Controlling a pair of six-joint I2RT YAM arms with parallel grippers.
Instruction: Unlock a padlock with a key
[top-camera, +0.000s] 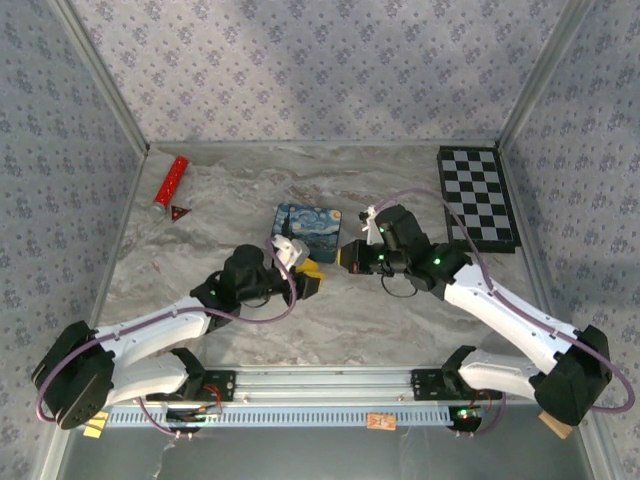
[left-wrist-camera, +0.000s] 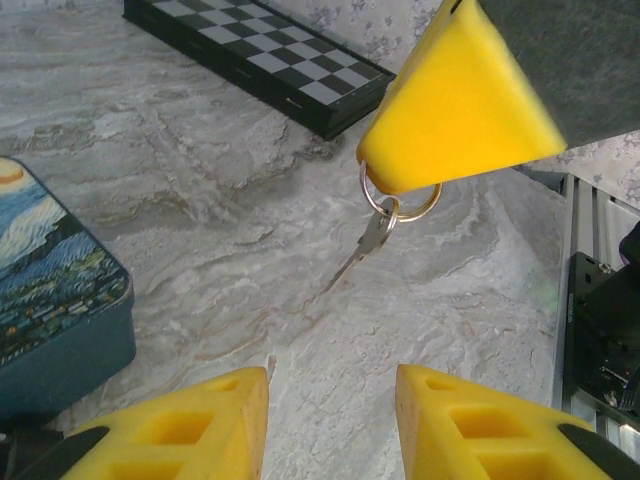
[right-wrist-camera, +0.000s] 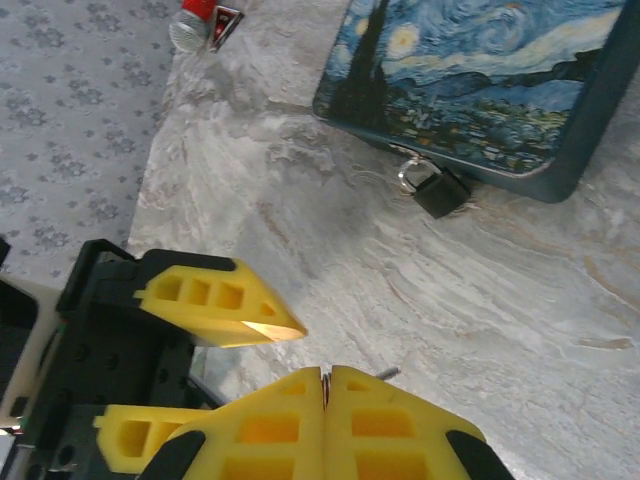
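Left gripper (left-wrist-camera: 332, 425): closest to the left wrist lens; yellow fingers (left-wrist-camera: 205, 425) spread, bare marble table (left-wrist-camera: 200, 170) between them, just right of the blue tin (left-wrist-camera: 60, 300).
Right gripper (left-wrist-camera: 410, 165): tips pinch the key ring (left-wrist-camera: 400, 205); the key (left-wrist-camera: 372, 238) hangs tip down, with open marble between it and the tin.
Chessboard (left-wrist-camera: 270, 60): well beyond the tin, at the table's edge.
Right gripper (right-wrist-camera: 325, 400): in the right wrist view, jaws pressed together on the ring.
Padlock (right-wrist-camera: 435, 187): on the table, right against the tin's (right-wrist-camera: 470, 80) side wall; bare marble on its other sides.
Red cylinder (right-wrist-camera: 193, 12): well past the tin's corner, by the wall.
Left gripper (top-camera: 308, 278): from above, just off the tin's (top-camera: 308, 228) near edge.
Right gripper (top-camera: 350, 257): beside the tin's near right corner.
Chessboard (top-camera: 477, 197): well right of the tin.
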